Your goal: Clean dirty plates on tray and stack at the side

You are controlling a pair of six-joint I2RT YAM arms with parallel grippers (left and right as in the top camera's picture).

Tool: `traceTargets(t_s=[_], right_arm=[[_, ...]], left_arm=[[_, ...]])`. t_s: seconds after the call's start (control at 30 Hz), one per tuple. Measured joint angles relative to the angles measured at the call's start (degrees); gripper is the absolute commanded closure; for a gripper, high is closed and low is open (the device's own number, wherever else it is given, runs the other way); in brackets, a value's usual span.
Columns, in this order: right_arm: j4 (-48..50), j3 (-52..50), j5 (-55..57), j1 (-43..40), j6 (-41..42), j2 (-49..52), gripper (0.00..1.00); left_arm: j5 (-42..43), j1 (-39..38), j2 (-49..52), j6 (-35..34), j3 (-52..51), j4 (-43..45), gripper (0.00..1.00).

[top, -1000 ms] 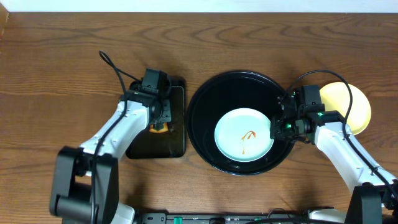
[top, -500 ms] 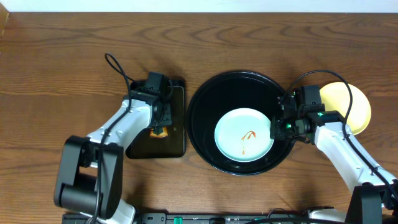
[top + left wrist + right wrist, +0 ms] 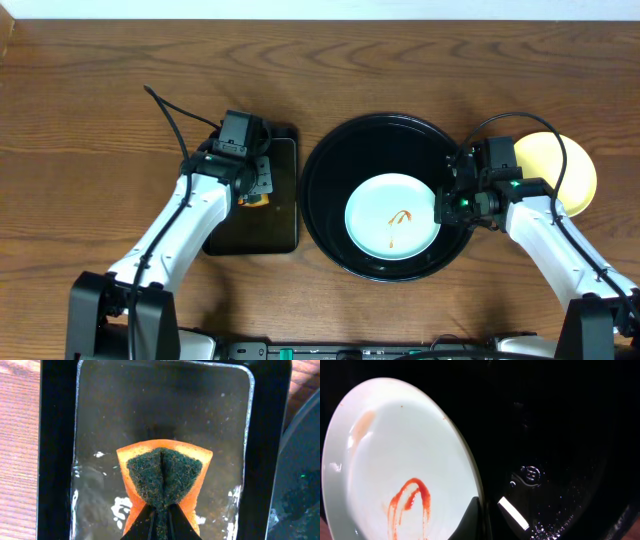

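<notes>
From overhead, the round tray [image 3: 325, 155] sits mid-counter [image 3: 100, 100] with one mint plate [image 3: 385, 205] lying face up on its floor, toward the near side. A yellow plate [image 3: 578, 175] rests on the wood to the right of the tray, partly behind the right arm. No third plate shows. The right claw [image 3: 441, 207] is at the mint plate's right edge. The left claw [image 3: 256, 192] hangs over the rectangular tray [image 3: 250, 235], which lies left of the round one, with an orange sponge [image 3: 256, 202] in it. The plate is round, so it has no long axis. Its sauce squiggle [image 3: 397, 225] runs from a hook near the centre down toward the near rim.

In the left wrist view, the claw is closed on the sponge. It pinches one end, so the green scouring face creases down its middle and the free end fans out away from the fingers. The small tray below looks wet. A sponge held by one end may flop or drip across the counter on the way over. It may also scrub with a soft corner rather than a flat face.

In the right wrist view, the fingers are shut on the mint plate's thin rim, with the sauced face toward the lens. Whether that edge is lifted off the tray I cannot tell. The grip is narrow and the tray is glossy and wet. Scrubbing pressure away from the grip could pivot the plate, slide it out of the jaws, or smear sauce onto the tray.
</notes>
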Motion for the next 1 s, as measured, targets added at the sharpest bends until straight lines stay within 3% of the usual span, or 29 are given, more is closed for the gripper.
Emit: traceTargets(t_s=[1.0], right_arm=[[-0.15,0.0,0.02,0.0,0.0,0.0,0.99]], left_arm=[[0.0,0.0,-8.35,0.0,0.0,0.83,0.92]])
